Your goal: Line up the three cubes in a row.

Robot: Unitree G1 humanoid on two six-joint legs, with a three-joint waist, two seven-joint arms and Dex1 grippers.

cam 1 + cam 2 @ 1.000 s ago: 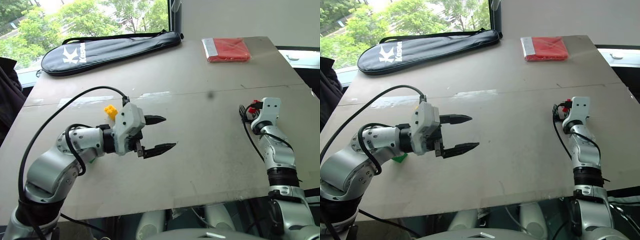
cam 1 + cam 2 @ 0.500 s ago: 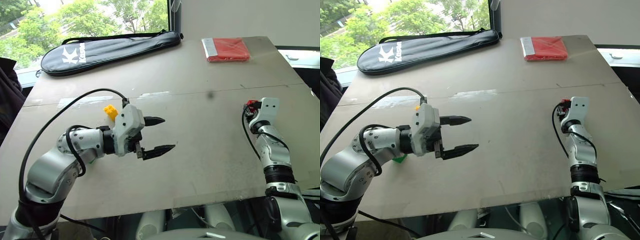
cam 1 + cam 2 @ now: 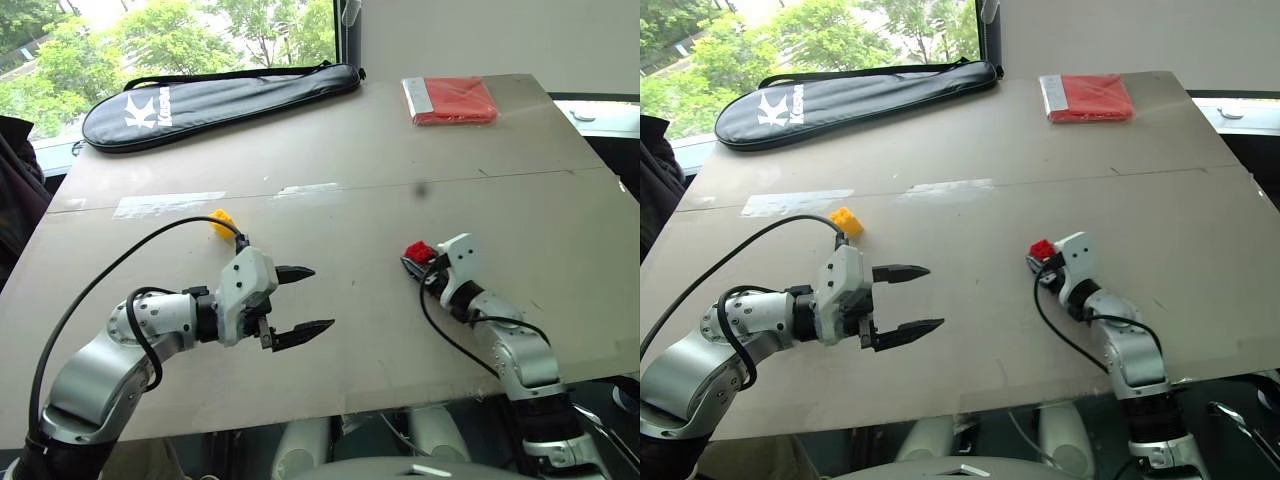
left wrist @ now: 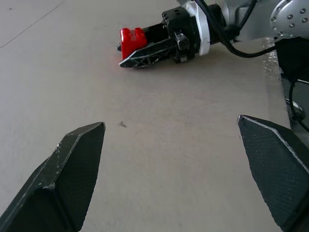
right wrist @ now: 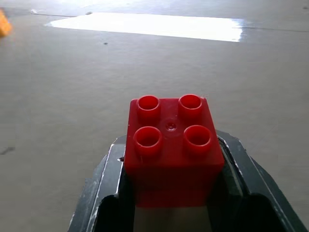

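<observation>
A red cube (image 5: 171, 145) with four studs sits clamped between my right gripper's black fingers (image 5: 104, 179). That right gripper (image 3: 412, 260) is low over the middle of the table and points left, and it also shows in the left wrist view (image 4: 133, 53) with the red cube (image 4: 131, 41) at its tip. A yellow cube (image 3: 221, 219) rests on the table left of centre, beside the left arm's cable. My left gripper (image 3: 322, 298) hovers wide open nearer the front edge, pointing right toward the red cube, with nothing between its fingers (image 4: 72, 164).
A black racket bag (image 3: 220, 95) lies along the far left of the table. A flat red packet (image 3: 452, 100) is at the far right. Strips of clear tape (image 3: 165, 203) run along the table's seam. A dark garment (image 3: 15, 190) hangs at the left edge.
My right arm swung left from the table's right side to the middle, carrying the red cube. My left gripper sank a little and drew back, staying open and uncovering the yellow cube.
</observation>
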